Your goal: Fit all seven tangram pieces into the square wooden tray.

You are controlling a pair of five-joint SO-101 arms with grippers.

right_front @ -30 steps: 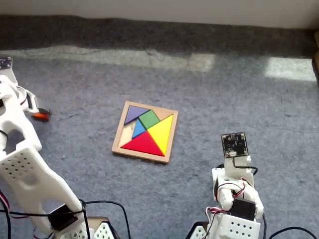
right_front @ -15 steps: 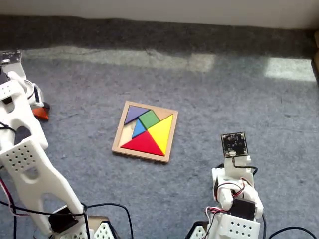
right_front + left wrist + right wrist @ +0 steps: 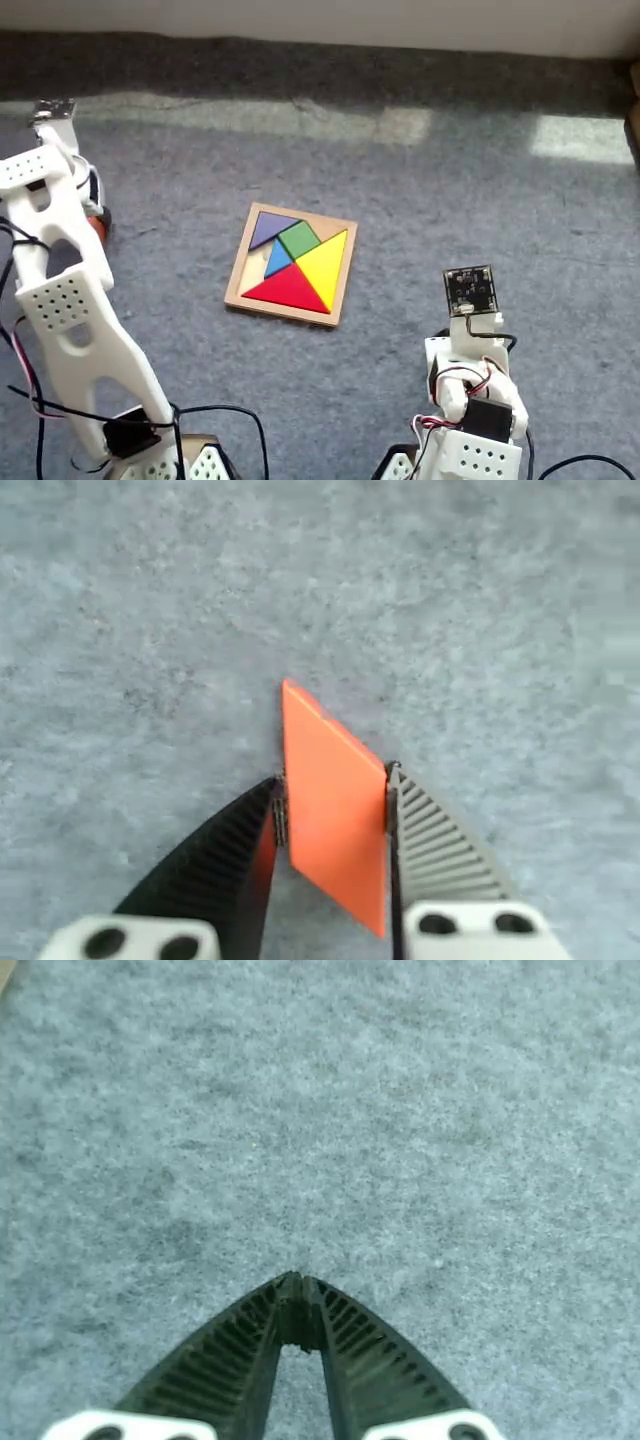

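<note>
Left of the tray [image 3: 285,312], my left end effector [image 3: 335,780] pinched an orange piece [image 3: 335,830]; my right end effector [image 3: 297,1285] was closed.

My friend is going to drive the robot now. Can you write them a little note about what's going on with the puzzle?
Left gripper: shut on the orange piece, well away from the tray, at the left side of the high view.
Right gripper: shut, holding nothing, over the grey carpet.
Wooden tray: mid-table, holding the purple, green, blue, yellow and red pieces.
Done: five pieces in.
Left: fit the orange piece, probably into the bare gap, then the seventh.
</note>
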